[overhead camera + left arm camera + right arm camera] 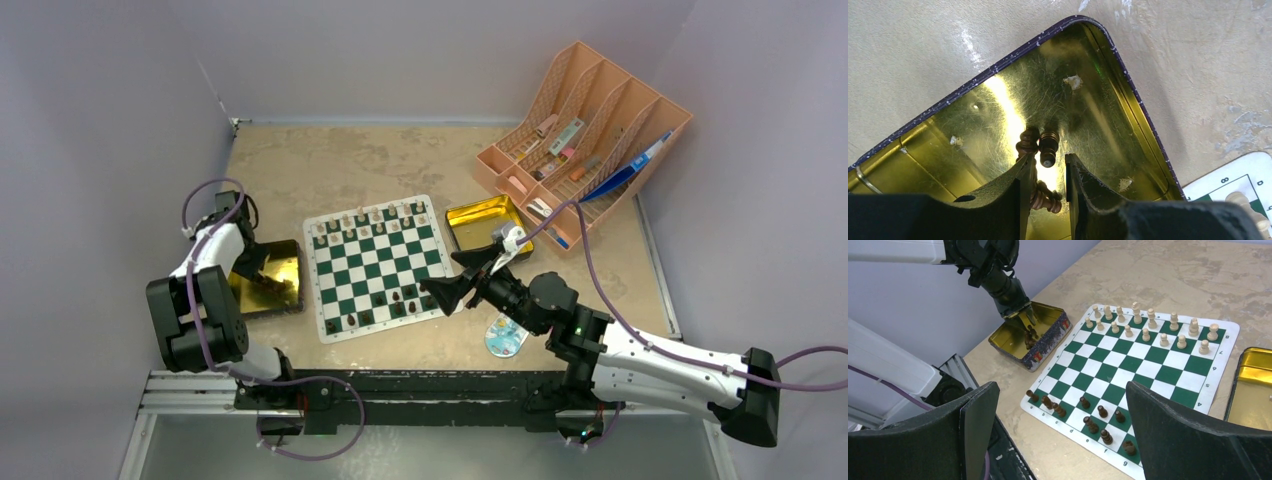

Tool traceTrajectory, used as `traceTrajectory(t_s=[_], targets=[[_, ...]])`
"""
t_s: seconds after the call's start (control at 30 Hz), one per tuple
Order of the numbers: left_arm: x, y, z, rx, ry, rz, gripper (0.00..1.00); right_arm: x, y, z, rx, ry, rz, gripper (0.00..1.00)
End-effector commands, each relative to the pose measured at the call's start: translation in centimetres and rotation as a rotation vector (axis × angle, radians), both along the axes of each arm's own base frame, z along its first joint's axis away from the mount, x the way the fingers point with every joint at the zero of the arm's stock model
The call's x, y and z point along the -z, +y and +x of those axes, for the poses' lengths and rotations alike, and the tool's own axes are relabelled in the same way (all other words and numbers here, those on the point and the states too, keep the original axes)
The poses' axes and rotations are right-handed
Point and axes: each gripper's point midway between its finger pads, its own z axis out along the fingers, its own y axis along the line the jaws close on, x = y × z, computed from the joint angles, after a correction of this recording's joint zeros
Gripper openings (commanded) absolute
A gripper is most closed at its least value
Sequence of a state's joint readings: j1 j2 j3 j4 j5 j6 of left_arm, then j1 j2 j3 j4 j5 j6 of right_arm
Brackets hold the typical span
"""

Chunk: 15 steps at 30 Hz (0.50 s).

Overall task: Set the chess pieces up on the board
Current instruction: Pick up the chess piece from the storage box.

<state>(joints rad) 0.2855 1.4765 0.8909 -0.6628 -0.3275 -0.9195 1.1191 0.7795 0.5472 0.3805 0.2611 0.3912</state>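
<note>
Board [375, 268] flat in the middle of the bench [330, 160], white border all round. Light pieces [1146, 334] upright in two full rows along the far edge. Dark pieces [1102, 411] spread over the two nearest rows, only some squares filled, standing as far as can be told.

Just left of the board, an open gold tin [1048, 342] with a dark patterned outer wall, left pincer [1048, 170] lowered into it. Three more dark brown pieces on the tin floor. One of them [1047, 199] on its side between the two fingers [1008, 200], close against one finger, with a sliver of gap or none at the other; not clear whether actually pinched. The other two [1028, 142] just past the fingertips, side by side and touching. Jaws narrow, barely wider than the piece between them.

Right pincer [445, 292] high beside the near right corner of the board, spread wide, nothing between its fingers [1188, 440].

Second gold tin [487, 222] just beside the board's far right corner, also open. Pink slotted rack [585, 130] holding pens and small items in the far right corner of the bench, well apart from the board. Small round blue-and-white thing [505, 337] on the bench close to the right arm.
</note>
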Motion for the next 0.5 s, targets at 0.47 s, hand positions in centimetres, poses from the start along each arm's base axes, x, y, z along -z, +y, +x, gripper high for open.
traceTrajectory(t_s=[0.47], targets=[[-0.07, 0.69, 1.39, 0.035, 0.009, 0.013, 0.12, -2.01, -0.31, 0.15, 0.011, -0.055, 0.057, 0.99]])
